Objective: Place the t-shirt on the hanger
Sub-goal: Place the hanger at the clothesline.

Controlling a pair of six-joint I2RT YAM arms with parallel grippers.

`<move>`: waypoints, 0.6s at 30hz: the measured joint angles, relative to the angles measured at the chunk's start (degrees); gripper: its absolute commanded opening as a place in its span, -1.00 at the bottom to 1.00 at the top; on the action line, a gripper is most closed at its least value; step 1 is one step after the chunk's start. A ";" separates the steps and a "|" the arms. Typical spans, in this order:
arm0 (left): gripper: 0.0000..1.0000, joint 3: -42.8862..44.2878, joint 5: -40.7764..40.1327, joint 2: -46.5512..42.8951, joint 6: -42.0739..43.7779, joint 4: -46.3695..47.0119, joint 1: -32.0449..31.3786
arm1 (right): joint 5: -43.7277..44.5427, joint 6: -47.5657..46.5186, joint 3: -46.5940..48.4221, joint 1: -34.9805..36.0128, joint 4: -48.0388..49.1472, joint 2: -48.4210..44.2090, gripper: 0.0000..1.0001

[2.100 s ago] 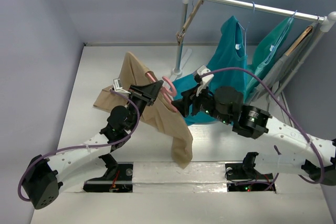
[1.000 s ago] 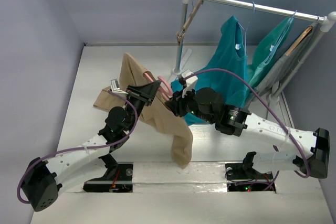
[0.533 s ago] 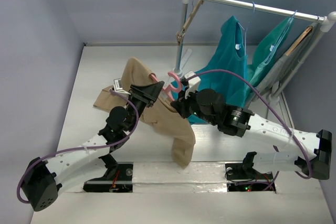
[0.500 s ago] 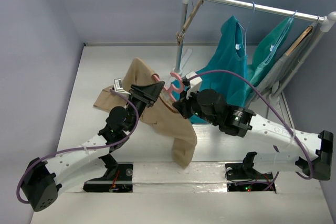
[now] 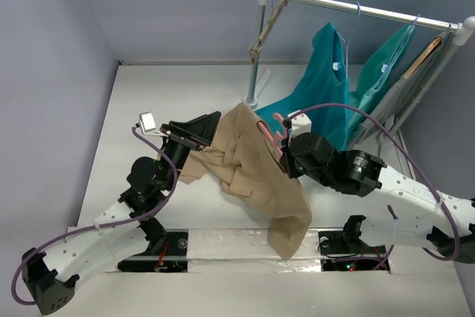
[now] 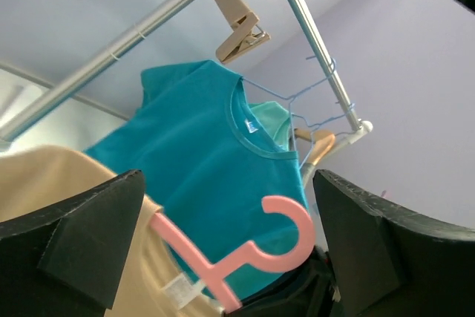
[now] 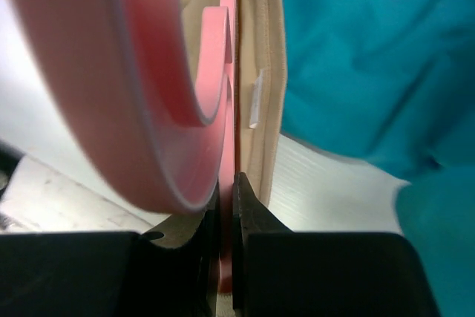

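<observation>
Pink hanger, pinched tight in the right gripper, carries the tan shirt above the middle of the desk, hem toward the near edge, while the wide-open left gripper backs away.

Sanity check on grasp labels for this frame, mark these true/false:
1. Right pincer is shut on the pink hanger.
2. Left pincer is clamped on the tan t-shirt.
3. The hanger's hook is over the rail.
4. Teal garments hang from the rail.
1. True. The right pincer is closed on the hanger.
2. False. In the left wrist view the left pincer has its jaws wide apart, with nothing between them; the t-shirt drapes beside it.
3. False. The hook is free, well below the rail, held up by the right pincer.
4. True. The teal garments hang there on thin hangers.
</observation>
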 measured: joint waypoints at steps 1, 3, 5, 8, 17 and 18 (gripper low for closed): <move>0.96 0.33 0.00 -0.28 0.87 -0.76 0.00 | 1.20 0.46 0.92 -0.24 -1.77 0.31 -1.00; 0.96 0.92 0.13 -0.61 2.47 -1.86 0.00 | 3.74 0.70 3.91 -0.83 -4.35 1.57 -1.00; 0.96 1.11 0.28 -0.85 3.91 -2.93 0.00 | 5.22 0.33 7.54 -2.40 -5.55 3.21 -1.00; 0.97 1.11 0.48 -1.68 5.88 -5.22 0.00 | 7.10 -1.18 13.55 -7.61 -5.55 6.36 -1.00; 0.98 1.09 0.48 -7.89 11.61 -11.15 0.00 | 8.98 -8.02 29.51 -19.85 -5.97 16.15 -1.00; 0.98 1.05 0.48 -8.63 12.13 -11.52 0.00 | 8.98 -8.85 32.02 -21.00 -6.05 17.64 -1.00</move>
